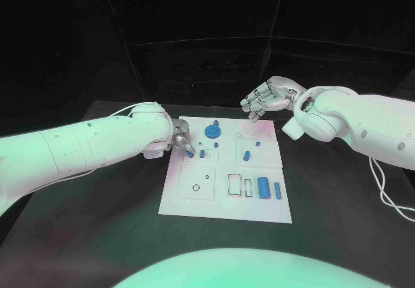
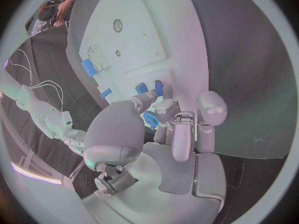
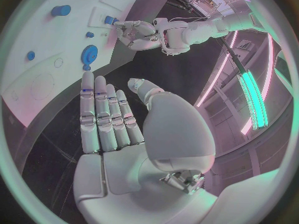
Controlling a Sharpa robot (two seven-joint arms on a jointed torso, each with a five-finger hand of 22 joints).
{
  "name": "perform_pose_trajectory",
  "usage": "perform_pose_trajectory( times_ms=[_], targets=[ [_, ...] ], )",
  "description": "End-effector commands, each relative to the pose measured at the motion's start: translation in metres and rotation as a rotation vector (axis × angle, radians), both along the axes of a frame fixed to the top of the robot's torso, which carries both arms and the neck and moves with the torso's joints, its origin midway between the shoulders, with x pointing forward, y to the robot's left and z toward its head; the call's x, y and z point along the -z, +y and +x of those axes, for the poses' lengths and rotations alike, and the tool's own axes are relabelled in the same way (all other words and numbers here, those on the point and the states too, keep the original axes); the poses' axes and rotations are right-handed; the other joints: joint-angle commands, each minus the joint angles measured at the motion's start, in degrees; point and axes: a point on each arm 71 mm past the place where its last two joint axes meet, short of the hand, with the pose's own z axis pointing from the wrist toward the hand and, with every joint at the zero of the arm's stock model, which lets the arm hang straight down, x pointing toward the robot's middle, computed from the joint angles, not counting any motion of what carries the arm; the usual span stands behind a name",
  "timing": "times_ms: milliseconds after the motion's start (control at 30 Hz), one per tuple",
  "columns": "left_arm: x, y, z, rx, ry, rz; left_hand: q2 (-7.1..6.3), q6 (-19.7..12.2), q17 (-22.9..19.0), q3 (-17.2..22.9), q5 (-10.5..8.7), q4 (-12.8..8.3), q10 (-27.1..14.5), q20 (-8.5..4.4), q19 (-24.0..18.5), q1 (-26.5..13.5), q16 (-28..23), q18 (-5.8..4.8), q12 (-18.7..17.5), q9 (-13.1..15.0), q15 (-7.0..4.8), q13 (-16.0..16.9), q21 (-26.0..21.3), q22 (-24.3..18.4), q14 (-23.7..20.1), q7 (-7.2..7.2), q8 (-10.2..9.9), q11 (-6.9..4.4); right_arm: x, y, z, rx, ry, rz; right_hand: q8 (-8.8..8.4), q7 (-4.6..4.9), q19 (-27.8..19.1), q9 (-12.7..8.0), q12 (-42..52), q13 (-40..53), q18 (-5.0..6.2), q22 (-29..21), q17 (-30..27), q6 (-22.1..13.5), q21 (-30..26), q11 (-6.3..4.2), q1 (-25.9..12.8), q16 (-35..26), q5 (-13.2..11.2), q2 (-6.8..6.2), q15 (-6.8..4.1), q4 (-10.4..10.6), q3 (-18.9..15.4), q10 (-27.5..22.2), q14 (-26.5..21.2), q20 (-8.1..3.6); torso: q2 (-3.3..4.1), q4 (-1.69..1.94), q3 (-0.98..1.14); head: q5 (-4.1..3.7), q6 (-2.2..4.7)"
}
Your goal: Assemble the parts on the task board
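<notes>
The white task board (image 1: 195,201) lies in the middle of the black table. My left hand (image 1: 179,138) is at the board's left edge and pinches a small blue part (image 1: 190,154) between thumb and fingertip, low over the board. A second small blue part (image 1: 203,153) stands right beside it. In the left wrist view both parts (image 2: 158,88) (image 2: 142,88) sit just past my fingertips (image 2: 167,107). My right hand (image 1: 268,96) hovers above the board's far right corner, holding nothing, fingers straight and side by side in its wrist view (image 3: 106,119).
More blue parts are on the board: a round knob (image 1: 211,130) at the far edge, an oblong piece (image 1: 246,156) mid-right, and a cylinder (image 1: 262,186) with a bar (image 1: 277,190) near the right edge. A cable (image 1: 385,192) hangs from my right arm.
</notes>
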Motion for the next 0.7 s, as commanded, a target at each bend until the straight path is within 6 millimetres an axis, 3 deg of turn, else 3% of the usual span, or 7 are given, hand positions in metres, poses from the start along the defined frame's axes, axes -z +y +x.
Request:
perform_pose_trajectory(
  times_ms=[33,300,700],
  targets=[
    [0.0085,0.0018,-0.0037,0.005,0.025,0.020,-0.06,0.4,14.0,2.5,0.00,-3.3,0.4,-0.11,0.4,-0.9,0.4,-0.20,0.6,0.2,-0.36,0.4,0.4,0.2,5.9,-0.37,0.4,-0.24,-0.0015,0.0008,-0.0001,-0.011,-0.003,0.005,0.35,0.08,0.3,0.1,0.4,0.1,0.45,-0.1,-0.1,-0.4,-0.2,-0.09,0.0,0.2,0.3,0.38,0.07,0.2,0.0,-0.5,-0.3,0.20,-0.04,0.11,-0.02,-0.03,-0.04],
    [0.0079,0.0013,-0.0033,-0.002,0.011,0.011,-1.41,1.1,14.4,-0.1,0.00,-2.1,0.7,-0.45,0.8,-3.1,0.5,-0.32,1.1,0.5,-0.72,1.0,0.8,0.8,6.0,-0.86,1.0,-0.64,-0.0015,0.0008,0.0000,-0.011,-0.003,0.005,0.35,0.08,0.3,0.1,0.4,0.1,0.45,-0.1,-0.1,-0.4,-0.2,-0.09,0.0,0.2,0.3,0.38,0.07,0.2,0.0,-0.5,-0.3,0.20,-0.04,0.10,-0.03,0.07,-0.09],
    [0.0065,-0.0014,-0.0016,-0.014,-0.016,-0.005,-1.83,1.8,14.9,-3.9,0.01,0.8,1.2,-0.79,1.3,-6.8,0.7,-0.49,2.0,0.8,-1.02,2.1,1.3,1.7,6.1,-1.20,1.8,-0.93,-0.0014,0.0008,0.0003,-0.010,-0.003,0.004,0.37,0.09,0.3,0.1,0.4,0.1,0.45,-0.1,-0.1,-0.4,-0.3,-0.08,0.0,0.2,0.3,0.37,0.08,0.3,0.0,-0.5,-0.3,0.22,-0.01,0.09,-0.03,0.16,-0.14]
  ],
)
